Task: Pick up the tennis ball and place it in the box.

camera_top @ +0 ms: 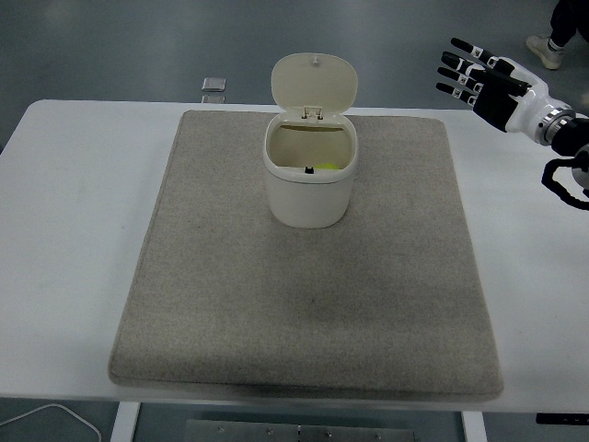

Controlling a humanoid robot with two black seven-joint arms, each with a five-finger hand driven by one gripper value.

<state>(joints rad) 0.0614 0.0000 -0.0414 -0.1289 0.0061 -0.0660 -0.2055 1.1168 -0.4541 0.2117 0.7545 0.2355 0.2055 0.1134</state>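
1. the white table carries a large grey-beige mat that covers most of its middle.
2. a cream box (really a small bin with rounded corners) stands upright on the far half of the mat, near its far edge.
3. its hinged lid is flipped up and back, leaving the top wide open.
4. the tennis ball lies inside the box; only a small yellow-green patch shows above the near rim, towards the right side of the opening.
5. a small dark bit sits on the rim just left of that patch; what it is cannot be told.
6. the right hand hangs in the air at the upper right, above the table's far right corner and well apart from the box.
7. its fingers are spread and stretched out towards the left, holding nothing.
8. a small flat grey square lies on the floor beyond the table's far edge, left of the lid.
9. a person's shoe shows at the top right corner, and a white cable curls below the table's near left edge.
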